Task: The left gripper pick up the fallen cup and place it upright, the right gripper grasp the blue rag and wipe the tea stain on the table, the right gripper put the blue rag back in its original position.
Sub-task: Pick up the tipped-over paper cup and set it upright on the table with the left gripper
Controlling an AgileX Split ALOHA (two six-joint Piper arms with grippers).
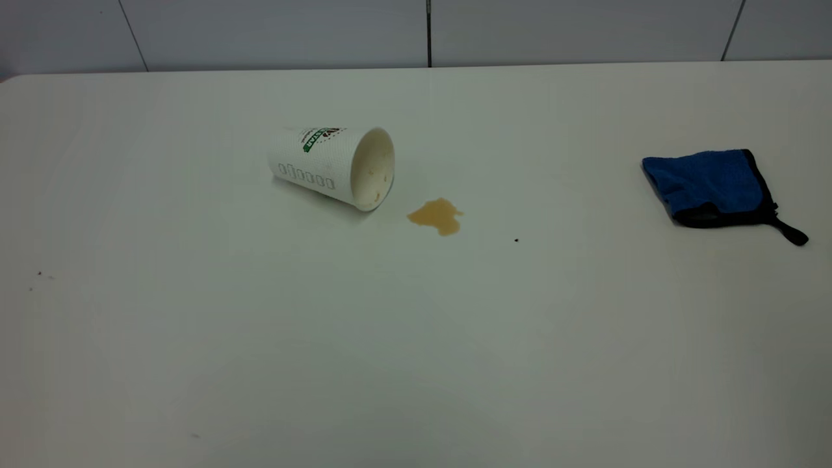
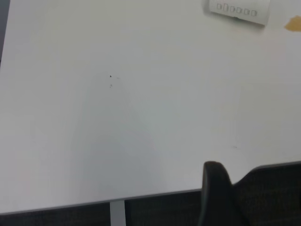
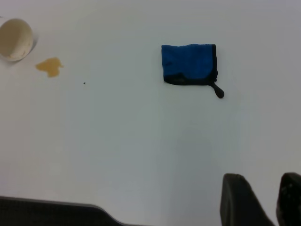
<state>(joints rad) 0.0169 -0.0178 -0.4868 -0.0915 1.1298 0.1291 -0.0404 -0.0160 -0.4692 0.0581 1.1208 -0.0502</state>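
A: Where is everything placed?

B: The cup (image 1: 331, 167) is seen lying on its side on the tabletop (image 1: 403, 338), left of centre, mouth turned right and toward the near side. The tea stain (image 1: 437, 216) is found just beside the mouth, not touching the rim. The blue rag (image 1: 710, 188) is laid folded far to the right, well apart from both.

A: Grippers?

B: Neither is shown in the exterior view. The left gripper (image 2: 221, 195) is glimpsed only as one dark finger at the near tabletop edge, so open or closed cannot be told. The right gripper (image 3: 263, 200) is seen as two fingers with a gap between them, nothing held, so it is taken as open, well short of the rag.

A: Risks?

B: The cup can be rolled away if only one side is pushed by the fingers, since a round wall is presented. The thin paper wall could be crushed by a hard squeeze. If the cup is dragged right, the rim could be pulled through the stain and the liquid smeared. Drops inside the cup may be spilled on tipping. The rag could be snagged by its loop tail (image 1: 793, 233) and unfolded, so the stain might be missed or only partly wiped.
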